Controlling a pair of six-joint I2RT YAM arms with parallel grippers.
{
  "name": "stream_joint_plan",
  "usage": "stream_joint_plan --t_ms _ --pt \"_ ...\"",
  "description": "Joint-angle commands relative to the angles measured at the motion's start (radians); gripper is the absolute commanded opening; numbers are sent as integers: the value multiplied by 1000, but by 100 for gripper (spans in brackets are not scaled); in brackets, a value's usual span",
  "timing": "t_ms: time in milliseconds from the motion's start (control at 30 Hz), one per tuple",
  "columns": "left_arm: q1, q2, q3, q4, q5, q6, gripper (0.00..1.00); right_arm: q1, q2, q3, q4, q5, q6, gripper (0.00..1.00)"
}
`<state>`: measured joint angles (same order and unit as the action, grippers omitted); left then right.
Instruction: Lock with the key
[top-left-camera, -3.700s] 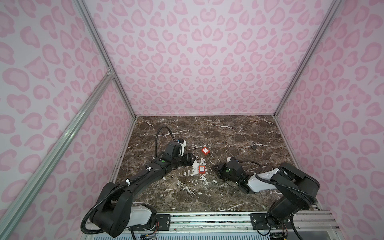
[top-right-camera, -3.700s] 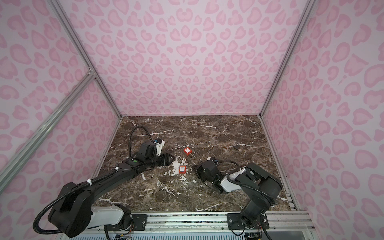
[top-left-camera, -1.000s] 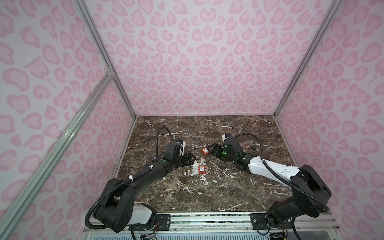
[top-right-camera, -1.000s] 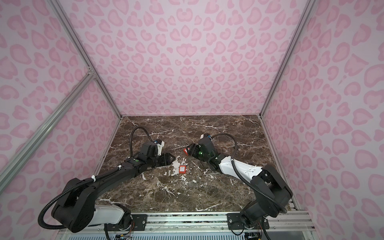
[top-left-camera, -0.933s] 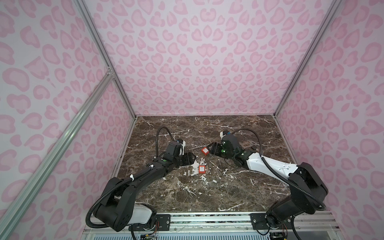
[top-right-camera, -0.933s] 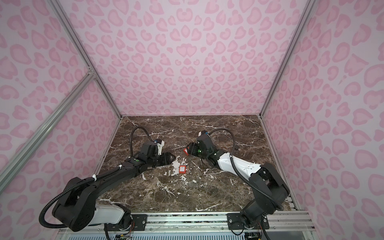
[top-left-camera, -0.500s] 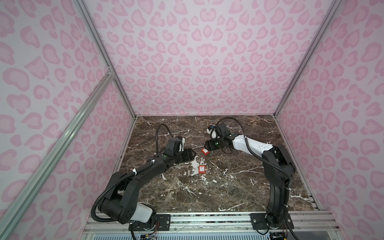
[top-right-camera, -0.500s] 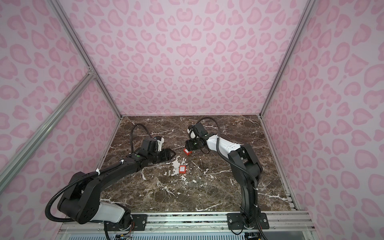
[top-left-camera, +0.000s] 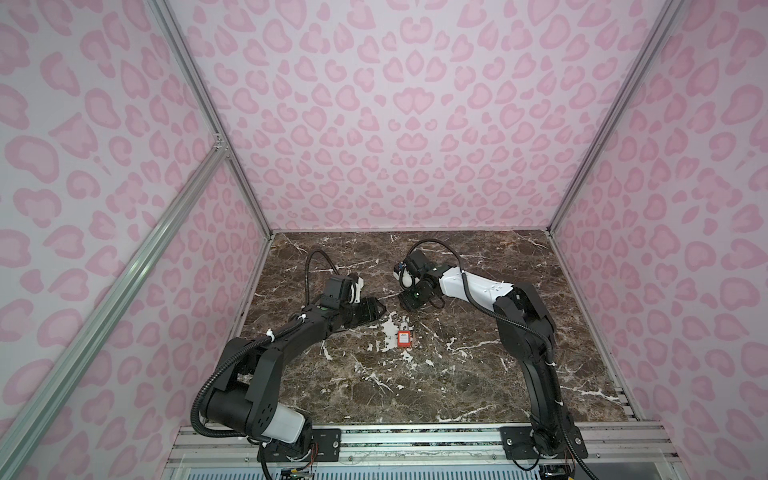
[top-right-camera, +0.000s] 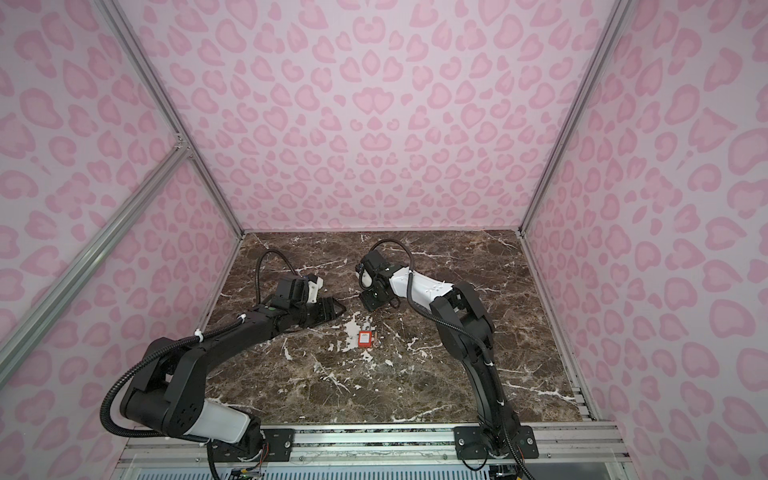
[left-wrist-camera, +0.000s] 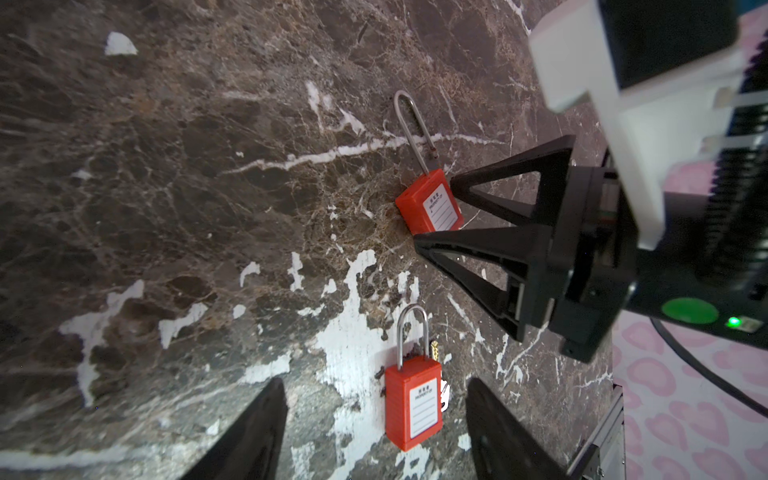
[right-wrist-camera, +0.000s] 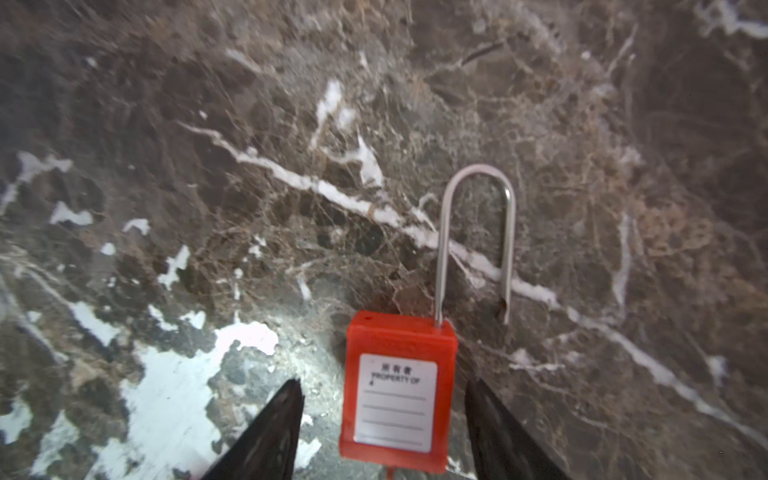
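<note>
Red open lock (right-wrist-camera: 395, 395) lies on the table (top-left-camera: 457, 374), shackle sprung, beyond the shut lock (left-wrist-camera: 413, 403) and key (left-wrist-camera: 444, 392). Right tool (right-wrist-camera: 382, 386) has swung out from the near edge and now straddles its body, jaws apart, not gripping. Left tool (left-wrist-camera: 374, 384) hovers near, jaws apart. Grasp judged imminent.

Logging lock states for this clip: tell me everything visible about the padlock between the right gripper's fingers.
The padlock is a red, plastic-looking box with a white label reading PROPERTY OF and a long steel shackle. The shackle is open: one leg sits in the box, while the free end is out and off to the side. It lies flat on the marble table, inside the open right gripper, not clamped.
</note>
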<state>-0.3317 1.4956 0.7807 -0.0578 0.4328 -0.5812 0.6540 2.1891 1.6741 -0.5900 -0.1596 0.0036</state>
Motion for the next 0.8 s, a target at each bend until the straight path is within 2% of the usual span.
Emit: stream_joint_plan --t_ms 0,167,300,400,567,767 --pt "9 6 14 -10 41 19 70 10 16 11 -30 99 -25 64" --pt "14 17 29 -25 55 23 70 10 29 26 -29 78 -33 56" --pt "24 29 36 7 101 -17 70 11 48 41 -46 20 -54 39" --pt "31 46 56 26 147 -54 70 11 47 40 -49 1 -63 36" --pt "30 44 67 43 145 -83 70 10 19 41 -66 -27 -75 31" --pt "29 74 85 92 184 -146 69 13 -159 -75 10 -108 -56 30"
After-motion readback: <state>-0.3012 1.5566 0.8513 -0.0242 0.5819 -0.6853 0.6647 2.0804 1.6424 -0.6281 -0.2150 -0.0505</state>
